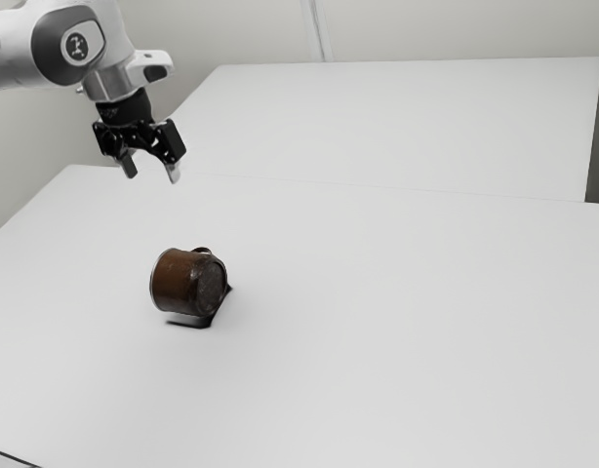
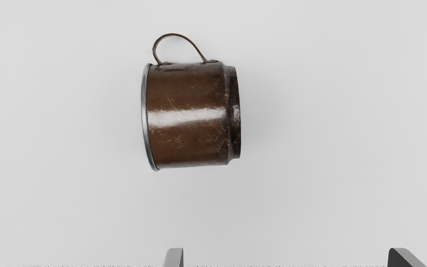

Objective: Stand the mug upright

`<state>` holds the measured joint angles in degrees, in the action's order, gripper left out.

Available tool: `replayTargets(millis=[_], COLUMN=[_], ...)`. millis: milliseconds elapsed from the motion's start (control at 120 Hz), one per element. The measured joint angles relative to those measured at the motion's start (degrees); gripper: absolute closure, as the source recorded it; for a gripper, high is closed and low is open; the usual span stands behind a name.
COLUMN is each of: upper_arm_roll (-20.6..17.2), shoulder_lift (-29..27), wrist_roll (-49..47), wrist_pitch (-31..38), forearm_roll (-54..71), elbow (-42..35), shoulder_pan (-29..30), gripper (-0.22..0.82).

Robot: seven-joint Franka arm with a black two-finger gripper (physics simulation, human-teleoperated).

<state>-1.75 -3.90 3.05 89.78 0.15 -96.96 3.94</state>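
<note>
Although the goal is an upright mug (image 1: 187, 283), the pose shown is a sideways one: the mug lies on its curved wall on the table (image 1: 407, 331), as read on a clock face laid over the exterior view. Its rim (image 2: 145, 118) faces nine o'clock, its base (image 1: 211, 285) three o'clock, and its handle (image 2: 176, 36) sits near twelve on the body. Judged by this pose, the goal is unmet; what is left is the turn that brings the mouth up and the base down flat, with a release after it. My gripper (image 1: 151, 175) hangs above the table, well apart from the mug, which lies between five and six o'clock from it. My fingers (image 2: 174, 258) stand wide open, holding and touching nothing.
</note>
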Motion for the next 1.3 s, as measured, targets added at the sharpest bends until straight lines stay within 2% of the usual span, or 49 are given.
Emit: replayTargets(millis=[267,442,667,1300], upper_arm_roll=[-0.05,-0.08,-0.13,-0.16], shoulder_lift=[2.1,3.34,5.96,13.51], wrist_roll=[4.1,8.28,13.78,28.55], wrist_pitch=[1.83,6.21,10.89,18.28], forearm_roll=[-5.36,-9.22,-13.25,-28.89], elbow=[-3.75,-8.81,-11.13,-15.56], shoulder_pan=[7.49,11.02,15.2,19.23], gripper=[0.0,0.0,0.0,0.0])
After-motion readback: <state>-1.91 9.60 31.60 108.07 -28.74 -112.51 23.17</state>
